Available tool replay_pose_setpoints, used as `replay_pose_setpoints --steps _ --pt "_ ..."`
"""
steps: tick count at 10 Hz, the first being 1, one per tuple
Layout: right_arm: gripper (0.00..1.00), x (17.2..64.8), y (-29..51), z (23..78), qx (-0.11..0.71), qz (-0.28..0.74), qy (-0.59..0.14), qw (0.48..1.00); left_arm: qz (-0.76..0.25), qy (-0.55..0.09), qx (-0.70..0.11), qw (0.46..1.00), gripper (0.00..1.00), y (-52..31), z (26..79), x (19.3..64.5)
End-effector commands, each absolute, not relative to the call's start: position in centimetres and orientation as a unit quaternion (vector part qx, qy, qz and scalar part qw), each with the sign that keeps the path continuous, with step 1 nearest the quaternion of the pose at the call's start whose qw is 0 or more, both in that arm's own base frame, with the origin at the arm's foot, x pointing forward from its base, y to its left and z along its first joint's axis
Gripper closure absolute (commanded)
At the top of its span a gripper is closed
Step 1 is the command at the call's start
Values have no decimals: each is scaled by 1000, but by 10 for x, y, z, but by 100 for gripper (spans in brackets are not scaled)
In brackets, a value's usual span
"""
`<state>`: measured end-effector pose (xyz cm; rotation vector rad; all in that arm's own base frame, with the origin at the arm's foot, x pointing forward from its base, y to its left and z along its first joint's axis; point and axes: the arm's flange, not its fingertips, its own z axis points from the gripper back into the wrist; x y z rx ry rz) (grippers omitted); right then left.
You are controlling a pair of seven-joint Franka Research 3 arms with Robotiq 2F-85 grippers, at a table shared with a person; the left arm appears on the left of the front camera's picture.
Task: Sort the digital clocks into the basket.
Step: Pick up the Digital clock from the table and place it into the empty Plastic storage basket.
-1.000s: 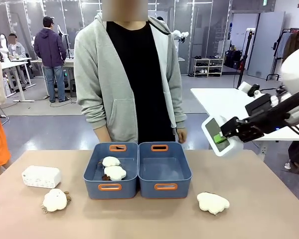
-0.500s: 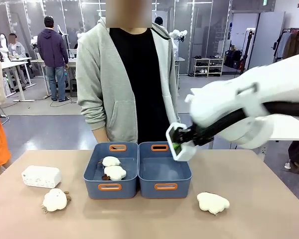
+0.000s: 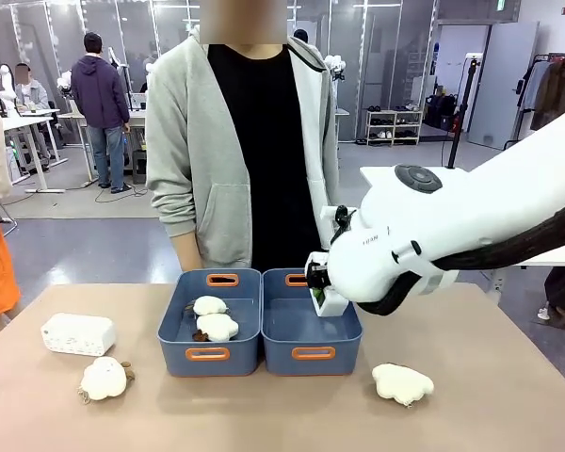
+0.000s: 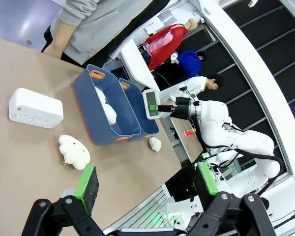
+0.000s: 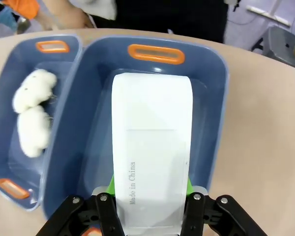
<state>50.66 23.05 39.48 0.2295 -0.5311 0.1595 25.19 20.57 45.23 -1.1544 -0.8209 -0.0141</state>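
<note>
My right gripper is shut on one white digital clock, holding it upright just above the inside of the right blue basket. In the right wrist view the clock fills the middle between the green pads, with the basket beneath it holding nothing. A second digital clock lies on the table at the far left, also seen from the left wrist. My left gripper hangs open high above the table's near edge, with nothing between its fingers.
The left blue bin holds two cream plush toys. One plush lies near the left clock and another lies right of the baskets. A person in a grey hoodie stands at the far edge.
My right arm has swung in from the right side and lowered, carrying the clock from above the table's right part to just over the right basket. The left clock and plush toys have not moved.
</note>
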Motion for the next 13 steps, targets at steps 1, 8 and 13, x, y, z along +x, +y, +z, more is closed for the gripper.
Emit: replay_pose_setpoints --steps 1,8,13 --pt "100 515 263 391 85 49 -243 965 -11 -386 -536 751 0 207 455 254" --pt "31 514 278 353 39 80 -198 976 -11 -386 -536 751 0 207 455 254" --pt "0 508 276 365 48 84 -208 973 -11 -386 -536 751 0 207 455 254"
